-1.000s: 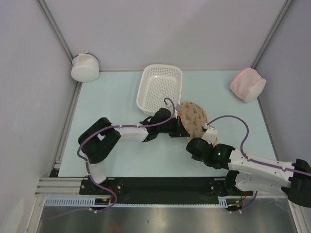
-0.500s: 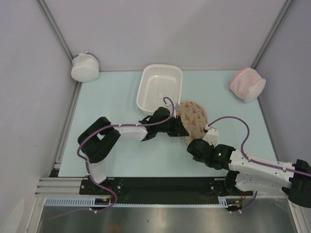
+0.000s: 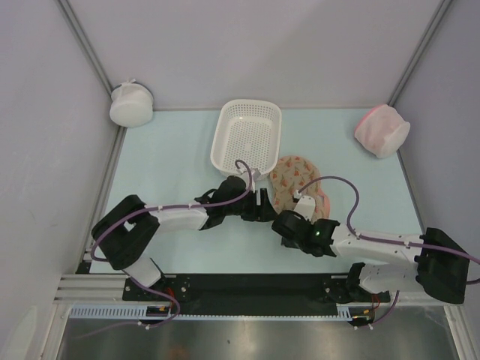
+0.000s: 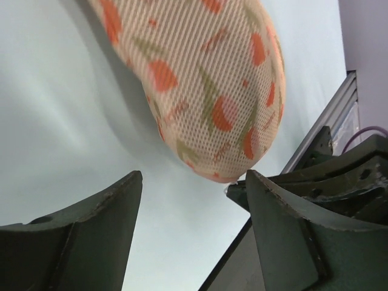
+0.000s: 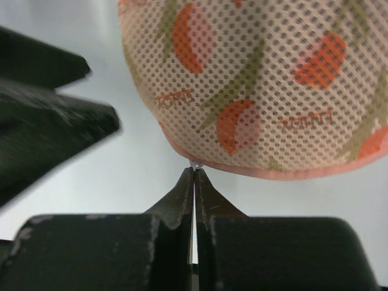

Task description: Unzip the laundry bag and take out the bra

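The right jaws were clenched, their tips meeting at a small silvery bit (image 5: 194, 163) on the pink edging (image 5: 285, 174) of the bag (image 5: 260, 79); whether they pinched it could not be told. The left jaws stood spread apart and empty, just short of the bag's end. The bag lay on the bench (image 3: 172, 157), just beside the basket (image 3: 225, 142).

Mesh-cloth laundry bag (image 4: 206, 73), perforated plastic basket (image 3: 218, 146)
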Motion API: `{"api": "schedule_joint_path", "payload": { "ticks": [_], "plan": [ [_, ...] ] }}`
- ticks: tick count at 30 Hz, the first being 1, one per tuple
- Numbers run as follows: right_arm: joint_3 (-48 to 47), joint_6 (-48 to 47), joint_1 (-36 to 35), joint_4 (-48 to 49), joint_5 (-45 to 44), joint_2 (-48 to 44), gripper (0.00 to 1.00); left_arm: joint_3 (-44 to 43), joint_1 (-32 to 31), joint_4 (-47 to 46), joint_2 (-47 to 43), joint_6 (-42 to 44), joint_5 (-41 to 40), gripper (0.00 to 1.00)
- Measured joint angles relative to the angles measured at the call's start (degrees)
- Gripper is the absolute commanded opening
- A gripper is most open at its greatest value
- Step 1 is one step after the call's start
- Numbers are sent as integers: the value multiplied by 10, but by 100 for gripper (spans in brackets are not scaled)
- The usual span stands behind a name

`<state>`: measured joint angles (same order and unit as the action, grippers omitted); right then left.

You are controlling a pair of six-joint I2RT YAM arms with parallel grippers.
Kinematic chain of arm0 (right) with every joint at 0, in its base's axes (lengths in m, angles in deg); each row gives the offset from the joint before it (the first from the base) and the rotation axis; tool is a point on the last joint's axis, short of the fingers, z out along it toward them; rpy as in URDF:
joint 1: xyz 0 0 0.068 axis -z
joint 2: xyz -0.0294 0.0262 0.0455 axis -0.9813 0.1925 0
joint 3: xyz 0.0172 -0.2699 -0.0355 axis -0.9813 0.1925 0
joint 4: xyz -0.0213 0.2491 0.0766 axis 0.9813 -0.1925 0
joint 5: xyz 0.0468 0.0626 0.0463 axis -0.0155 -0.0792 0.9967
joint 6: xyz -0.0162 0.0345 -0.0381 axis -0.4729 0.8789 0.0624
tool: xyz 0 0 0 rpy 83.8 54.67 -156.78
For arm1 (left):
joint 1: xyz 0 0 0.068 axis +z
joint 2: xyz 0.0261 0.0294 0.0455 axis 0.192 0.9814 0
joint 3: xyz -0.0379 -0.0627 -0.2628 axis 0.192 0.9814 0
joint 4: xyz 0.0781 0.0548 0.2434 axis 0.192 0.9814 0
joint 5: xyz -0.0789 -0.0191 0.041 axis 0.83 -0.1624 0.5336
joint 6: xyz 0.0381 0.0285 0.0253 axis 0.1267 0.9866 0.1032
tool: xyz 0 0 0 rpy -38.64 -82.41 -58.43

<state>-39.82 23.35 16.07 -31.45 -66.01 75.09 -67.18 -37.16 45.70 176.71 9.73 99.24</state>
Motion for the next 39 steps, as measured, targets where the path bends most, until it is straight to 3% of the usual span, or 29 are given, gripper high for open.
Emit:
{"api": "schedule_joint_path", "payload": {
  "ticks": [11, 19, 20, 22, 39],
  "plan": [
    [-69, -64, -7, 91, 33, 107, 0, 70, -4, -11, -32, -21, -22, 66],
    [-75, -78, -9, 105, 37, 113, 0, 70, -5, -32, -25, -30, -26, 30],
    [-75, -78, -9, 106, 37, 113, 0, 69, -5, -33, -22, -32, -26, 15],
    [-75, -80, -9, 106, 37, 113, 0, 68, -5, -34, -16, -32, -25, 1],
    [-74, -86, -9, 111, 37, 113, 0, 68, -3, -45, -10, -35, -26, 0]
  ]
}}
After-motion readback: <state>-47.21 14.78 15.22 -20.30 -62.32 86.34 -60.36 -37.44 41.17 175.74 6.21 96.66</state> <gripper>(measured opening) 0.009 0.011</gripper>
